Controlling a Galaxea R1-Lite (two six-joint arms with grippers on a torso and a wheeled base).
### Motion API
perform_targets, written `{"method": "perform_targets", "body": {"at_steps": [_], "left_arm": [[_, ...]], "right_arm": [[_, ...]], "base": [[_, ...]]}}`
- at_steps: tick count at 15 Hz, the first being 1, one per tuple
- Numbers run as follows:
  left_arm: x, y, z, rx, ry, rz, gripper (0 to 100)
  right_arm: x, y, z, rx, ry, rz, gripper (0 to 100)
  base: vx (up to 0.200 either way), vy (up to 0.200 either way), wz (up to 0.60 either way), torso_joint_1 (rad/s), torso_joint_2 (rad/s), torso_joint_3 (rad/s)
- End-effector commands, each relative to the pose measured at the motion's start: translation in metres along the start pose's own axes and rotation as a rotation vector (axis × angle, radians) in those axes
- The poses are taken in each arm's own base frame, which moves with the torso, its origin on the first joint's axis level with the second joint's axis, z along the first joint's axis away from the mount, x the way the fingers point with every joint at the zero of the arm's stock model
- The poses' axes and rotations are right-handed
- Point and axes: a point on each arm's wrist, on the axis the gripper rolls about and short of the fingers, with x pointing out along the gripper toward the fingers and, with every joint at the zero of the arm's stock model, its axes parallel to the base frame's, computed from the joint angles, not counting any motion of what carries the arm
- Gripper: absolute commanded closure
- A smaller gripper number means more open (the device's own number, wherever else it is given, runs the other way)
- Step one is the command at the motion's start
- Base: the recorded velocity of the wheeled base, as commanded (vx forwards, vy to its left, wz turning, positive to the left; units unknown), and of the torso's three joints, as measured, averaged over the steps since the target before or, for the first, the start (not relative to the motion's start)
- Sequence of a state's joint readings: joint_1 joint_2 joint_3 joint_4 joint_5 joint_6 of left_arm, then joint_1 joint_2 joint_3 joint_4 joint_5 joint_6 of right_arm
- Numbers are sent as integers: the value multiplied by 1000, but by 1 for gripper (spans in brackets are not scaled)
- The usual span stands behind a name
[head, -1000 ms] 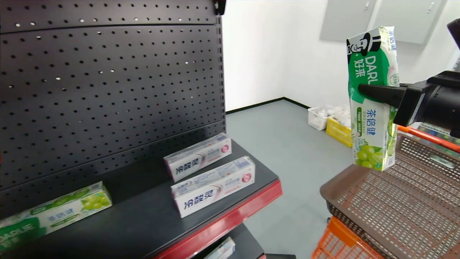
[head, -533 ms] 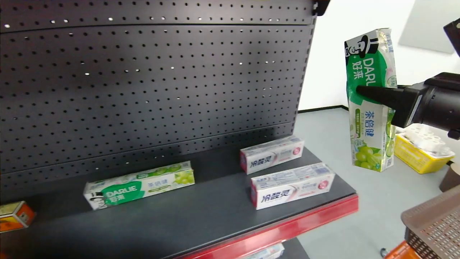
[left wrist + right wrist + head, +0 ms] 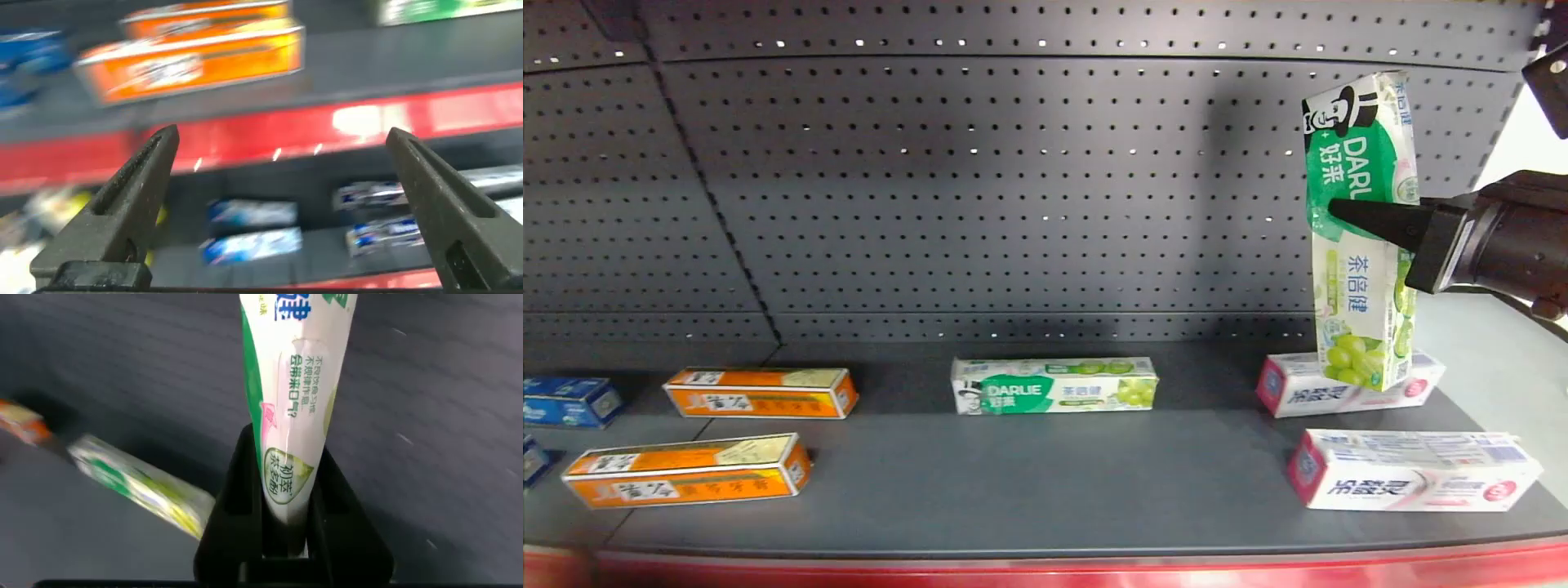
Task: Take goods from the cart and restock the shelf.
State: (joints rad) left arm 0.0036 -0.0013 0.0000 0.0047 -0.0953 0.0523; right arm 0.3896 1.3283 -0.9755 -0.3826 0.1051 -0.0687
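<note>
The right gripper (image 3: 1343, 214) is clamped on the green toothpaste box (image 3: 1356, 155). The box is upright in the air over the right end of the shelf (image 3: 1029, 482), just above the rear white toothpaste box (image 3: 1327, 394). A second green box (image 3: 1054, 385) lies flat mid-shelf. The left gripper (image 3: 282, 163) has its fingers wide apart, facing the shelf's red front edge (image 3: 327, 135).

Skipping brand names, but print-wise: upright green box (image 3: 1360, 229) has big white letters on its green band, w/ characters running down below. Flat green box (image 3: 1054, 385) on the shelf (image 3: 1013, 490) has the same label, sideways. Front white box (image 3: 1413, 470): large blue characters, right way up. Back white box (image 3: 1298, 390): same style. Front orange box (image 3: 686, 471) & back orange box (image 3: 760, 392): dark characters. Blue box (image 3: 568, 400): unreadable.
</note>
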Motion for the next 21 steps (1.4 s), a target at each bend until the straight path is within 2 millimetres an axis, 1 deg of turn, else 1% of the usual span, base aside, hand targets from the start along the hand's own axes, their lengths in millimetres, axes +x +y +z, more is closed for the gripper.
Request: {"method": "perform_targets", "body": {"at_steps": [1,4,9,11,13,16,18,19,21], "left_arm": [[0,0,0,0,1,0,0],[0,0,0,0,1,1,0],[0,0,0,0,1,1,0],[0,0,0,0,1,1,0],[0,0,0,1,1,-2,0],[0,0,0,27,1,-3,0],[0,0,0,24,0,0,0],[-4,0,15,20,-48,-25,0],[-1,5,78,-22,-65,-91,0]], "right_arm": [[6,-1,-3,0,1,-1,100],[4,-1,3,27,-50,0,100],[2,1,6,49,-61,4,100],[-3,4,8,48,-67,12,100],[-16,7,5,49,-31,10,100],[-21,15,1,55,-11,20,100],[-22,26,4,57,-21,69,100],[-22,28,5,55,-21,64,100],[-18,37,3,55,-9,36,100]], "base": [[0,0,0,0,0,0],[0,0,0,0,0,0],[0,0,0,0,0,0],[0,0,0,0,0,0],[0,0,0,0,0,0],[0,0,0,0,0,0],[0,0,0,0,0,0],[0,0,0,0,0,0],[0,0,0,0,0,0]]}}
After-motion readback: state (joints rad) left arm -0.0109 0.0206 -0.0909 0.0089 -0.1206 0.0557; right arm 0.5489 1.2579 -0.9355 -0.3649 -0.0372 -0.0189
